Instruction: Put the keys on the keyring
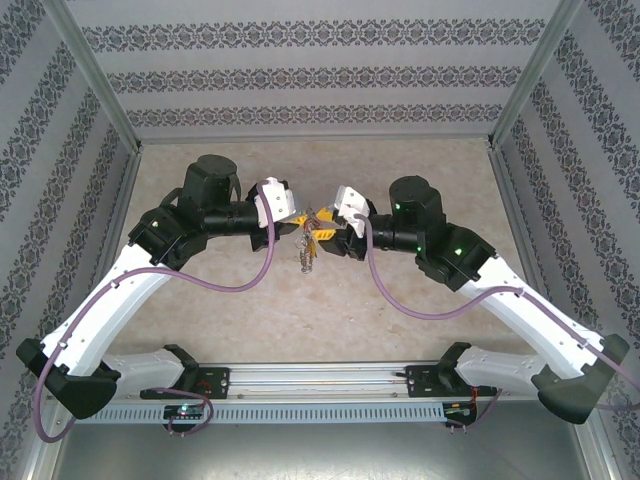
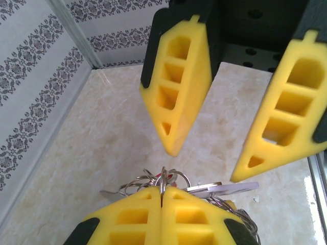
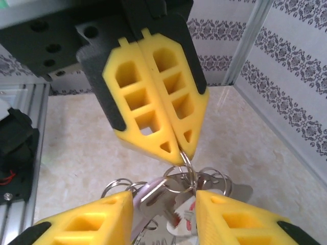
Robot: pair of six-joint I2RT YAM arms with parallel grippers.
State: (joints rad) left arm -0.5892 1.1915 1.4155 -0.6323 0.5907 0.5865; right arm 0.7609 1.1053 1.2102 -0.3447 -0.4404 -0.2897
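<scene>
Two grippers: tip to tip over the middle of the table (image 1: 400,310).
Left gripper (image 2: 162,196): clamped shut on the keyring (image 2: 162,178) wire.
Right gripper (image 3: 163,200): parted, gripping nothing — straddling the keys (image 3: 171,186) hanging below that clamp.
Lilac key (image 2: 232,188): lying crosswise, nearest the right fingers; threaded or not — unclear.
Writing: none legible.

The left arm (image 1: 110,300) and right arm (image 1: 530,300) both bend inward, wrists facing each other. The left gripper (image 2: 162,199) has its jaws pressed together; the right gripper (image 3: 164,196), just opposite, has jaws parted.
</scene>
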